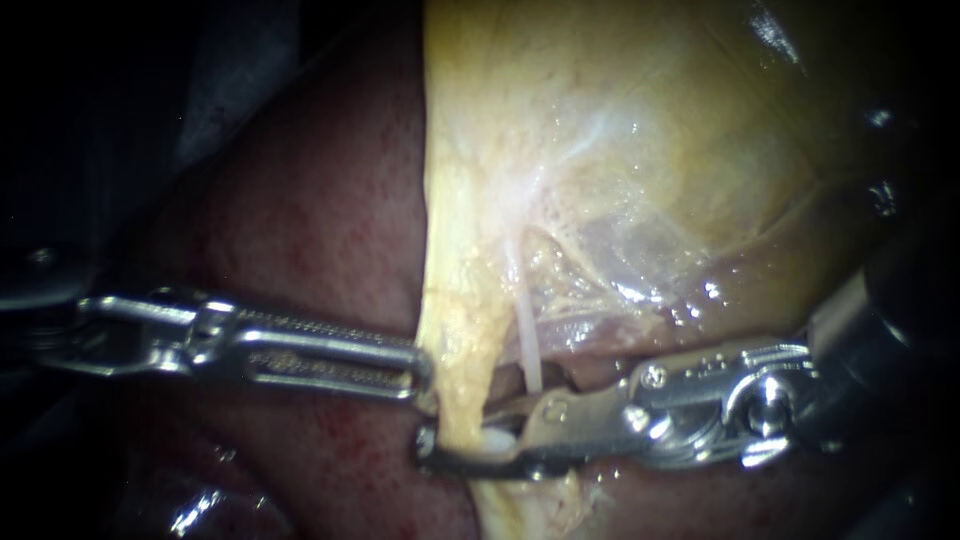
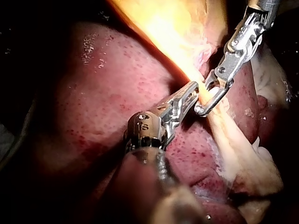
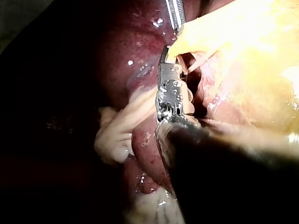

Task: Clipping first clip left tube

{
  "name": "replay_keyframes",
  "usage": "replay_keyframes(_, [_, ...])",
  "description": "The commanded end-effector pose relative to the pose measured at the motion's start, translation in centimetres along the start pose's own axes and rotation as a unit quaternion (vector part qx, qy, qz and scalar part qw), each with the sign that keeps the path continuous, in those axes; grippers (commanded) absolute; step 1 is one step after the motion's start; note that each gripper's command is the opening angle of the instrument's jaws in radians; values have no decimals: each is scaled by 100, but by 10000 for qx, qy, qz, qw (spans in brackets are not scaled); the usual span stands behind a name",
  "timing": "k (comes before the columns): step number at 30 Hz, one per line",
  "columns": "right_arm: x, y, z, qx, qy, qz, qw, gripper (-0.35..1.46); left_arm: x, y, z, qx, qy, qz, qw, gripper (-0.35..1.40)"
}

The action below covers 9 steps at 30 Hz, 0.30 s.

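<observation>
At the near centre, the end effector of the right instrument [image 1: 465, 437] is straddling the left tube [image 1: 460, 340], spread, with a clip [image 1: 495, 440] loaded. The tube is running near-to-far across it, and the end effector of the left instrument [image 1: 422, 372] is pinching its edge.

The left instrument [image 1: 425, 372] and right instrument [image 1: 470, 435] are shiny bare metal, the left's tip finely ribbed. The liver [image 1: 320, 220] looks wet, glossy, faintly speckled. The gallbladder [image 1: 620, 130] is a slick, filmy membrane; the tube [image 1: 527, 330] smooth.
</observation>
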Motion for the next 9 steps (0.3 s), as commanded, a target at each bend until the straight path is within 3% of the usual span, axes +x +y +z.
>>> replay_keyframes(1, [-1, 0, 0, 1, 2, -2, 10000, -35, 0, 0, 0, 2, 0, 0, 10000, -35])
replay_keyframes(9, [-2, 0, -1, 4, 0, -6, 10000, -35, 0, 0, 1, 0, -1, 0, 10000, -35])
